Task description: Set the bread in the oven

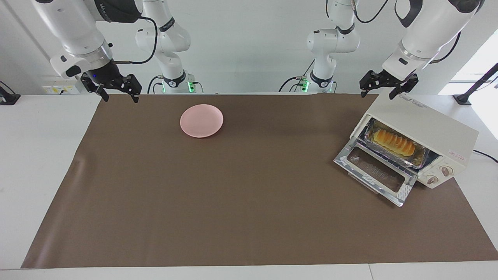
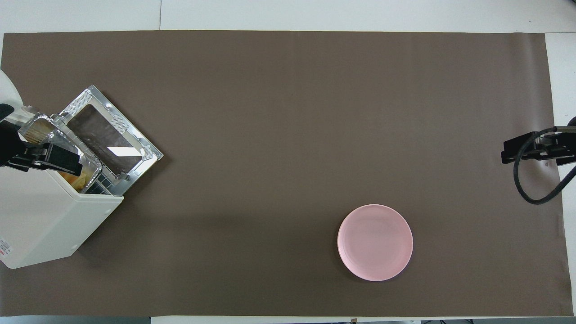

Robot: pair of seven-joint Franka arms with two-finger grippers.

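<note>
The golden ridged bread (image 1: 393, 142) lies in a silver foil tray (image 1: 418, 159) on the rack inside the cream-white oven (image 1: 428, 126), at the left arm's end of the table. The glass door (image 1: 373, 175) hangs open, dropped onto the mat. From overhead only a sliver of the bread (image 2: 76, 180) shows under the oven (image 2: 45, 216) top. My left gripper (image 1: 379, 91) (image 2: 45, 157) hovers open above the oven's top corner nearest the robots, holding nothing. Over the mat's edge at the right arm's end, my right gripper (image 1: 120, 95) (image 2: 526, 150) waits open and empty.
A round pink plate (image 1: 201, 120) (image 2: 375, 242) sits bare on the brown mat (image 1: 233, 186), near the robots and toward the right arm's end. White tabletop borders the mat on all sides.
</note>
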